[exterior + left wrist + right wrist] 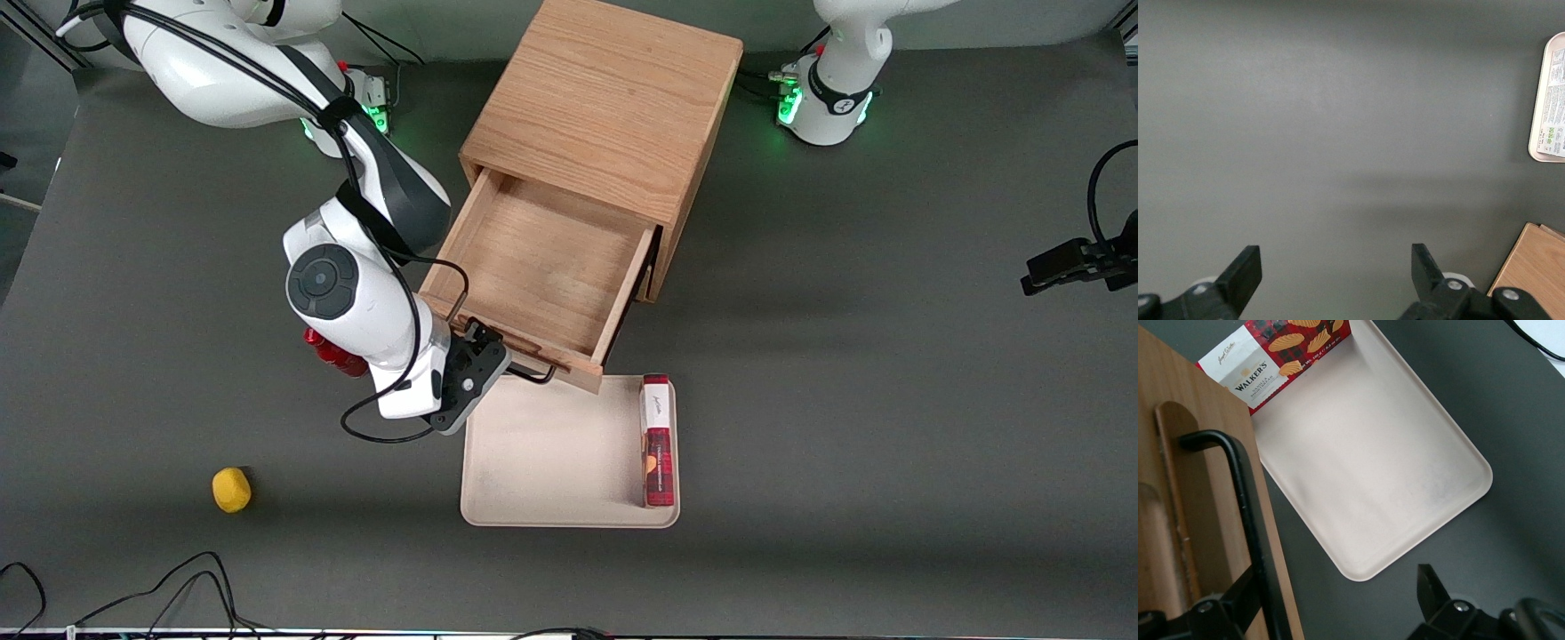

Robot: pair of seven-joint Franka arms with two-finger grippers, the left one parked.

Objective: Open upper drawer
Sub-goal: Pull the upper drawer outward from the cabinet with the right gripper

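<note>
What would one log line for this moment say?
drawer: pulled out, nothing inside | hand: open, at handle | tray: holds cookie box

Pulled-out upper drawer (pixel 542 267) overhangs the tray (pixel 533 462), crowding the open-fingered pincer (pixel 484 356).

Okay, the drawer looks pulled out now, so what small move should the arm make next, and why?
Probably back the pincer straight up off the handle. The upper drawer already stands far out of the cabinet, and the fingers look spread around the bar, not clamping it.
</note>
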